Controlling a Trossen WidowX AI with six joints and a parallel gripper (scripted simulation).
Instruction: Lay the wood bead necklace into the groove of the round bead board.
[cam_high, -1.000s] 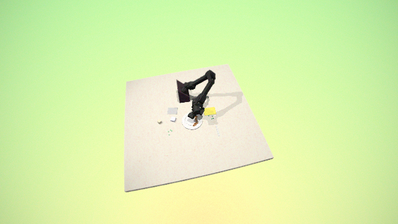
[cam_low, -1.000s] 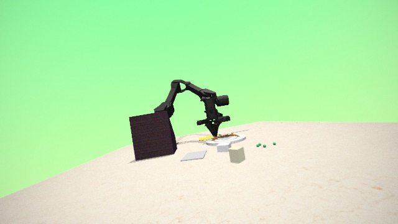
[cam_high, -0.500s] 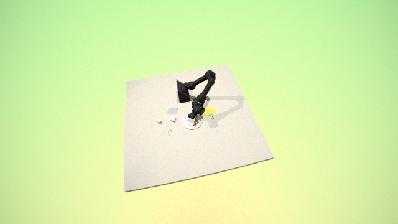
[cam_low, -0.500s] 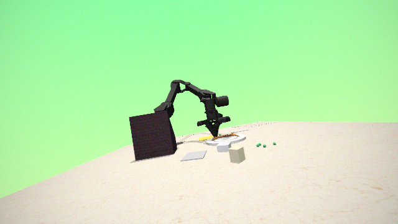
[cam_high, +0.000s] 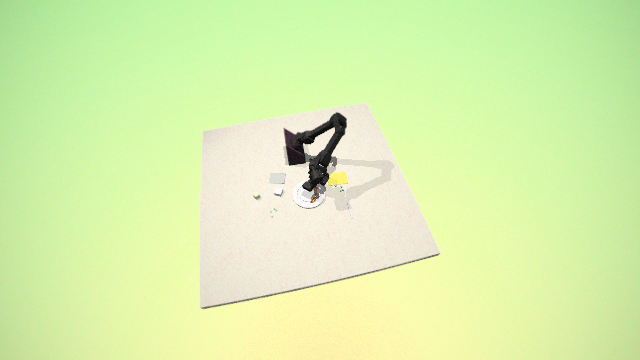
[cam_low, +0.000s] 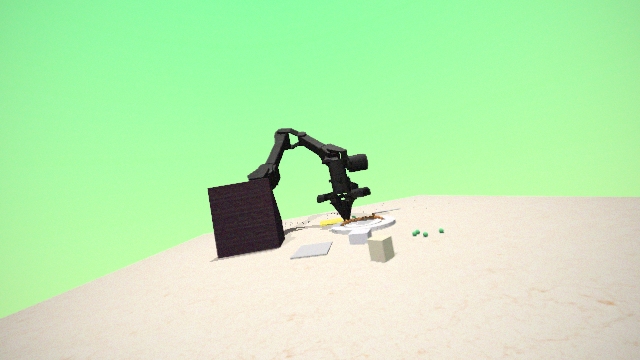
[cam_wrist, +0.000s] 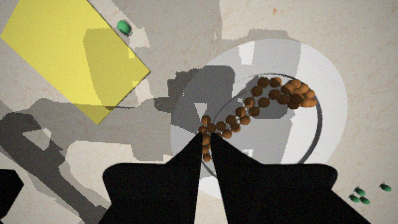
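Top view: pale tabletop under everything. Next in size, black arm, folded high at the elbow and reaching down over the board, with its base at a dark block. Then white round bead board, flat on the tabletop, with a dark ring line visible in the wrist view. Over it, gripper, pointing down, clenched on the wood bead necklace. Necklace over the board, not neatly around the ring: 1 end at the fingertips, a doubled run across the inside, a bunch at the far side. Near the board, yellow sheet; farther off, grey sheet. Smaller, 2 blocks: beige and white, the white nearer the board. Smallest, 4 green balls in a loose group, and 1 more beside the yellow sheet in the wrist view.
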